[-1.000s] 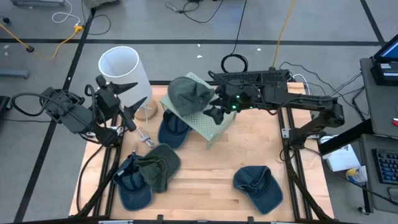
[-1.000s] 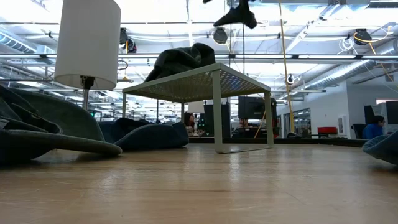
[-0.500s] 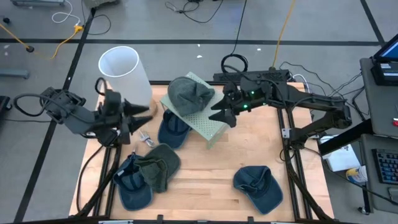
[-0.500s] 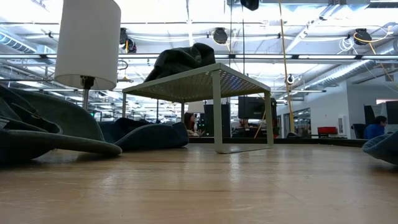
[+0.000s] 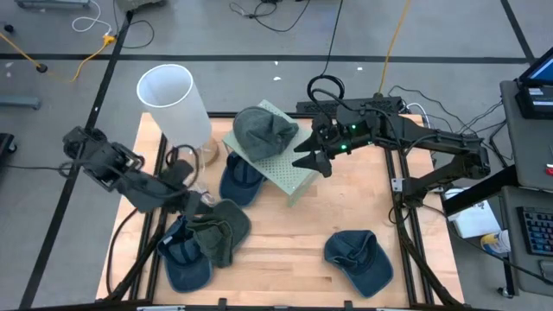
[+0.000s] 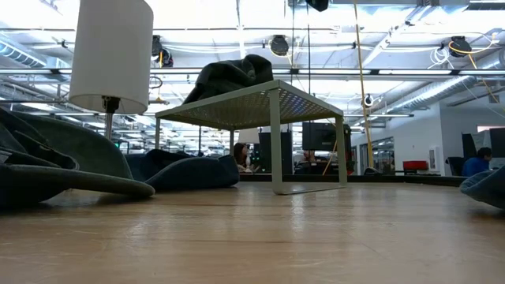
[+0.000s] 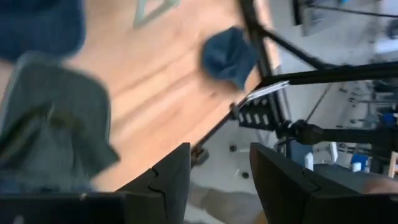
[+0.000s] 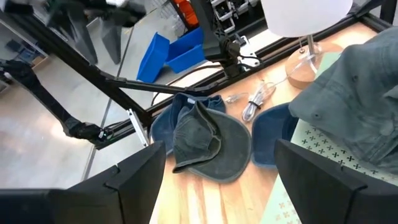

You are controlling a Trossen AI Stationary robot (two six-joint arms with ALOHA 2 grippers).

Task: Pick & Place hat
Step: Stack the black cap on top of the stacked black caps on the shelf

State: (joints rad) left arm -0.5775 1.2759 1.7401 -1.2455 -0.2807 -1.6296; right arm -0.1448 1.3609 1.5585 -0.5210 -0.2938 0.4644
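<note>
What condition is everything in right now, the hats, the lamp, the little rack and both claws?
Green hat on rack: crumpled, resting on top.
Rack: standing upright.
Lamp: upright.
Green hat on table: lying over a blue hat.
Lone blue hat: lying flat.
Left gripper: open, empty.
Right gripper: open, empty.

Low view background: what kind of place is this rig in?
Probably an open-plan lab or industrial office. Behind the wooden table there are exposed ceiling pipes, monitors and a seated person; the high view shows cables across a grey floor.
</note>
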